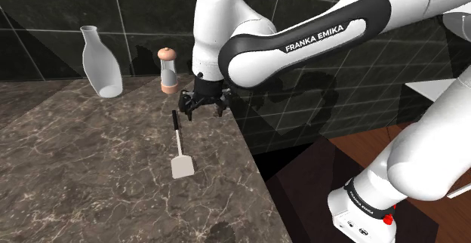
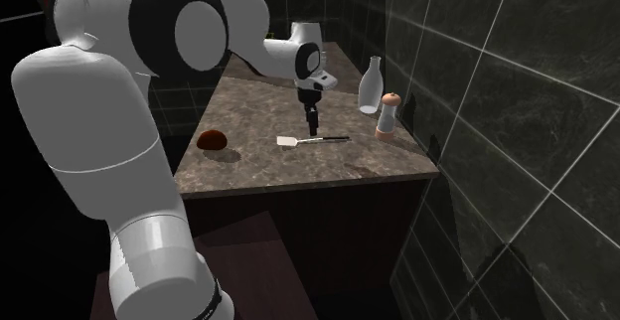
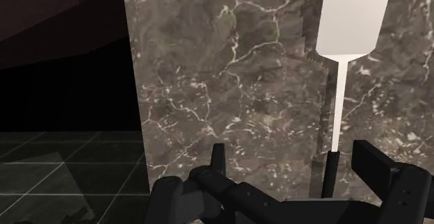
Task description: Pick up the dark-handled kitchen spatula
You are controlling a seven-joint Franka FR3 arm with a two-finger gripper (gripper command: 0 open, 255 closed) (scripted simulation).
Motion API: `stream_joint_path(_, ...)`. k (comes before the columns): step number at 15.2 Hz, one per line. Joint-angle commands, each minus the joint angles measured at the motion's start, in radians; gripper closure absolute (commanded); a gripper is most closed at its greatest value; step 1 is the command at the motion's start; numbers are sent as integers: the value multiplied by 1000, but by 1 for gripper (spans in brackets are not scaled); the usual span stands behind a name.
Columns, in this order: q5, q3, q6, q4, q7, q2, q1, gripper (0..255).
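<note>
One white robot arm (image 1: 226, 23) is the largest thing. On its black elbow cover the white letters "FRANKA EMIKA" (image 1: 315, 38) can be read. A black ring low on the arm, near the stand, has small white marks which I cannot read.

Under the arm is the dark brown, white-veined marble countertop (image 1: 90, 173). Behind it, on the far side, stands a wall of dark glossy tiles (image 1: 45, 15).

On the far part of the countertop, at the shoulder view's left, stands a tall clear glass bottle with a narrow neck (image 1: 102, 60). To its right in that view, well apart from it, stands a small upright grinder with a pale peach cap and base (image 1: 167, 70).

The kitchen spatula with a flat white blade, thin white shaft and dark handle (image 1: 177, 139) lies flat on the countertop, close to its right edge in the shoulder view. The blade points to the near side and the handle points far, toward the grinder.

The all-black two-finger gripper (image 1: 202, 107) hangs low over the handle end, pointing down. In the wrist view its fingers (image 3: 368, 160) stand wide apart, and the dark handle lies between them, closer to one finger; neither finger clasps it.

A small dark brown round lump (image 2: 212, 140) sits on the countertop at the second exterior view's left, well apart from the spatula.
</note>
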Motion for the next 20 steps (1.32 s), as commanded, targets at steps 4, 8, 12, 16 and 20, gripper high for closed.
stream_joint_path(4,-162,-10,6,166,163,222,74,0)
stream_joint_path(8,-237,-41,2,274,232,349,137,0)
stream_joint_path(12,-259,-53,42,259,248,378,145,0)
stream_joint_path(16,-273,-62,67,252,258,398,151,0)
stream_joint_path(20,-273,-61,66,253,258,398,151,255)
